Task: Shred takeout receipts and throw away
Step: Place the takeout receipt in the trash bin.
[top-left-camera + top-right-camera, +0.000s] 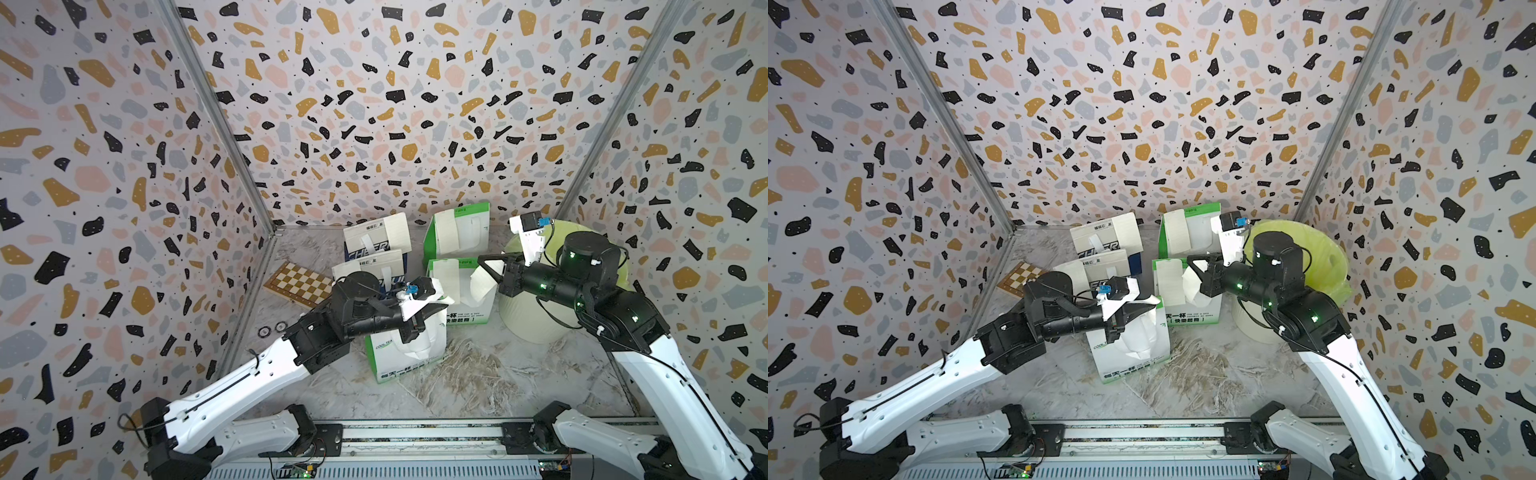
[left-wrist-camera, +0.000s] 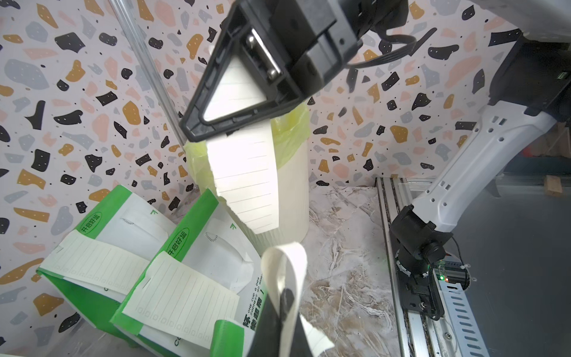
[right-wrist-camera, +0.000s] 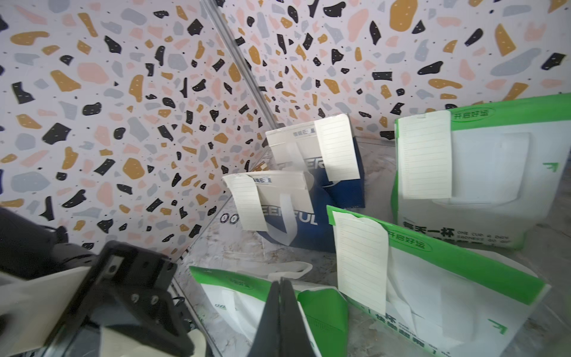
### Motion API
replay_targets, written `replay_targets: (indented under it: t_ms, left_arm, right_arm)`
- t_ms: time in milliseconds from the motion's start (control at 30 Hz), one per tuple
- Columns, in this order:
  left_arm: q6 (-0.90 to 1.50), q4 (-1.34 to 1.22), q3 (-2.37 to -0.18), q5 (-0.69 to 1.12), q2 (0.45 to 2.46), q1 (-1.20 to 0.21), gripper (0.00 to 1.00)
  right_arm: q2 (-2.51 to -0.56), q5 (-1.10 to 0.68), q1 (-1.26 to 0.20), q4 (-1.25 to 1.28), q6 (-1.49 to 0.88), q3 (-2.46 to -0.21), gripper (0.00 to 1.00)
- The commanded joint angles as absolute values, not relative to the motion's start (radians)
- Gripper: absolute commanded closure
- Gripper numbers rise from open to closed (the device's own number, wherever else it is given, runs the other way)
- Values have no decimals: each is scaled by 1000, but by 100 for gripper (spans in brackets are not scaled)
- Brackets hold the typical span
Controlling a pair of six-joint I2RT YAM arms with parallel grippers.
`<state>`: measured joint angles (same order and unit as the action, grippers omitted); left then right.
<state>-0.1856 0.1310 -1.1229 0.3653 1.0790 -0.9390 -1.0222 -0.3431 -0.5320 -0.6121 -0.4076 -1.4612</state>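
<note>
**Receipt Halves Held Apart Above the Bags**

"CHEERFUL" is printed on the two blue bags [image 3: 309, 216]. On the green bags [image 3: 494, 185], "开启好运", "每天一杯" and "ONE CUP A DAY" are read, and "COOL TEA" on the nearest one.

Four whole receipts [image 3: 425, 154] are seen fixed to bag faces in the right wrist view, two right of centre and two near the middle.

The right gripper [image 1: 481, 259] is pressed together on a torn receipt piece [image 2: 247, 179], which hangs below the fingertips in front of the lined bin [image 1: 523, 320], right of centre in both top views.

The left gripper [image 1: 444, 306] is likewise pressed together, at frame centre over the nearest green bag. A small lined scrap [image 2: 315, 337] is pinched at its tip, beside a white ribbon handle [image 2: 284, 262].

The two held pieces are well apart.

The left arm is extended from the lower left with the wrist roughly level. The right arm is raised from the lower right and bent at the elbow, its forearm pointed toward frame left.
</note>
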Motion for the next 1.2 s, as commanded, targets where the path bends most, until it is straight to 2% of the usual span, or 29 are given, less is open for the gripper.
replay_targets:
  t_ms: [0, 200, 267, 500, 667, 700, 767, 833, 900, 1033, 1167]
  left_arm:
    - [-144, 88, -1181, 399, 1091, -942, 100]
    - [-138, 208, -1331, 441, 1217, -942, 100]
    - [-137, 216, -1362, 462, 1246, -942, 100]
    - [-138, 210, -1390, 485, 1290, -942, 100]
    - [-140, 200, -1371, 489, 1291, -942, 100]
    - [-140, 196, -1368, 489, 1292, -943, 100]
    - [-137, 193, -1367, 491, 1299, -942, 100]
    - [-134, 193, -1367, 497, 1305, -942, 100]
    - [-132, 190, -1365, 498, 1308, -942, 100]
    - [-133, 189, -1358, 494, 1309, -942, 100]
    - [-123, 189, -1348, 487, 1309, -942, 100]
  right_arm:
    - [-1025, -345, -492, -625, -390, -1537, 100]
    - [-1177, 103, -360, -836, -301, -1815, 100]
    - [-1213, 167, -295, -841, -272, -1851, 100]
    - [-1270, 92, -42, -822, -267, -1772, 100]
    - [-1254, -106, 114, -766, -268, -1644, 100]
    - [-1256, -155, 139, -763, -273, -1622, 96]
    - [-1256, -246, 173, -755, -278, -1587, 80]
    - [-1259, -335, 197, -756, -276, -1557, 54]
    - [-1268, -390, 201, -770, -262, -1552, 37]
    - [-1273, -445, 201, -799, -245, -1564, 23]
    - [-1270, -471, 201, -823, -247, -1589, 18]
